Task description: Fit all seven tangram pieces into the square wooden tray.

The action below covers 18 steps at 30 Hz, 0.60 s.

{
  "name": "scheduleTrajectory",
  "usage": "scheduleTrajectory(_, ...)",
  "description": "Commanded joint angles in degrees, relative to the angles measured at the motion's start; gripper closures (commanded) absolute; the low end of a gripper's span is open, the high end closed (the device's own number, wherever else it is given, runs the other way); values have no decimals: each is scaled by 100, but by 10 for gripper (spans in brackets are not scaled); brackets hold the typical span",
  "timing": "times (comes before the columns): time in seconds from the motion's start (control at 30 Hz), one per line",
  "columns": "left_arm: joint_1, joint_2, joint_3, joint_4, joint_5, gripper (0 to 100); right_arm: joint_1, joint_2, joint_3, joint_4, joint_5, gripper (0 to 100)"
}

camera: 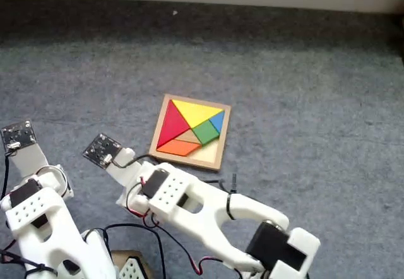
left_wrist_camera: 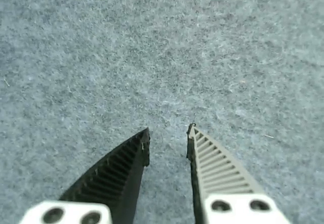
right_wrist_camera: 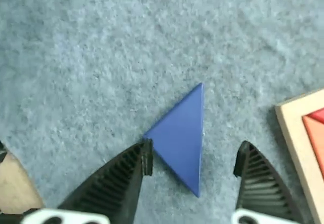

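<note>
Starting at the left, the left gripper (left_wrist_camera: 168, 135) hangs over the bare carpet (left_wrist_camera: 152, 41). Its two ribbed fingers are a little apart and nothing is between them. I judge that it brings no danger where it is.

Further right, the right gripper (right_wrist_camera: 195, 158) is spread wide and holds nothing. The blue triangle (right_wrist_camera: 179, 133) lies flat on the carpet between its tips, with one corner close to the dark finger (right_wrist_camera: 121, 181). This piece is not yet in the wooden tray (right_wrist_camera: 296, 133), which lies near it.

The main risk, in my opinion, is the grasp. The piece is thin and flat, so the tips can slide over it or push it along the carpet instead of lifting it. Its slanted edges can also make it turn when the jaws close, and then it would not match the gap. The empty corner (camera: 207, 156) of the tray is the one nearest the arm. A tilted piece could catch on the rim there, or disturb the orange parallelogram (camera: 178, 146) and the green square (camera: 205, 131) that border it.

The carpet is grey-blue, short and fuzzy, and probably grips well. The triangle looks smooth and hard, with sharp corners. The tray is of pale wood with a raised square border.
</note>
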Motion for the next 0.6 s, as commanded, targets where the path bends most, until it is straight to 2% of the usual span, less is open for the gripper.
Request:
scheduleTrajectory(0.0,-84,-110,-48,-88,70,863,-163,277,-567,-154,-334,738)
scheduleTrajectory(0.1,-84,-110,-48,-88,70,863,-163,470,-708,-154,-571,738)
scheduleTrajectory(0.57,-84,-110,-48,-88,62,863,-154,927,-716,-84,-571,747)
